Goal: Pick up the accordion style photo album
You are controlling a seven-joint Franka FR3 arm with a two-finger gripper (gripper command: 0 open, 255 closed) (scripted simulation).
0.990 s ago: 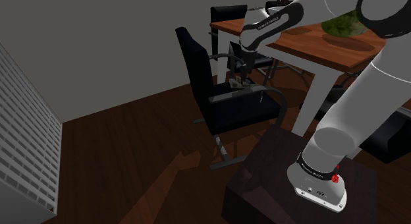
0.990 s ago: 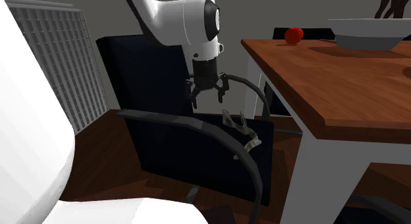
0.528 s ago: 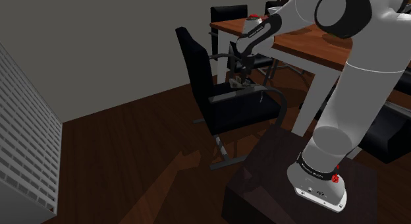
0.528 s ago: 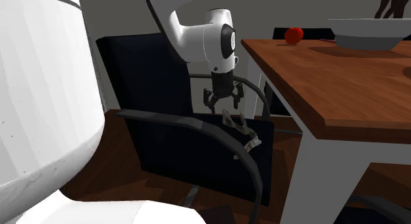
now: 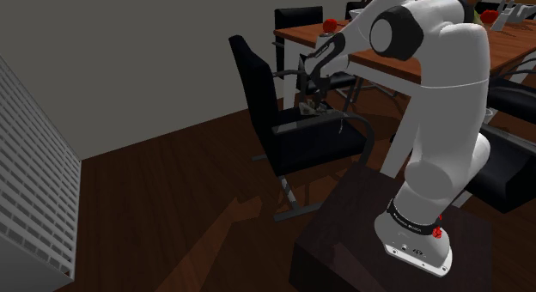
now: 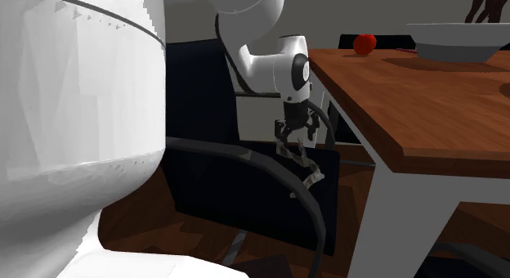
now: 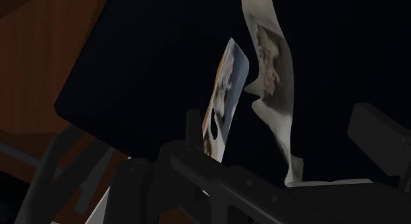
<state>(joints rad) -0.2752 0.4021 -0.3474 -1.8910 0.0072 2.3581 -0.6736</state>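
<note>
A: Jaws first: how do they stand?
B: Wide apart, pointing down, with the top folds of the accordion photo album (image 7: 227,101) between them. I cannot tell whether either one touches it.
A: Where does the album rest?
B: Zigzagged upright on the seat of the black chair (image 6: 245,199), at six o'clock under the jaws in the second exterior view.
A: Beyond?
B: Wooden table (image 6: 409,113) at three o'clock of the chair, carrying a red apple (image 6: 364,43) and a pale bowl (image 6: 454,41).

The claw (image 6: 294,139) hangs just over the photo album (image 6: 307,170) on a black chair (image 6: 237,188).
</note>
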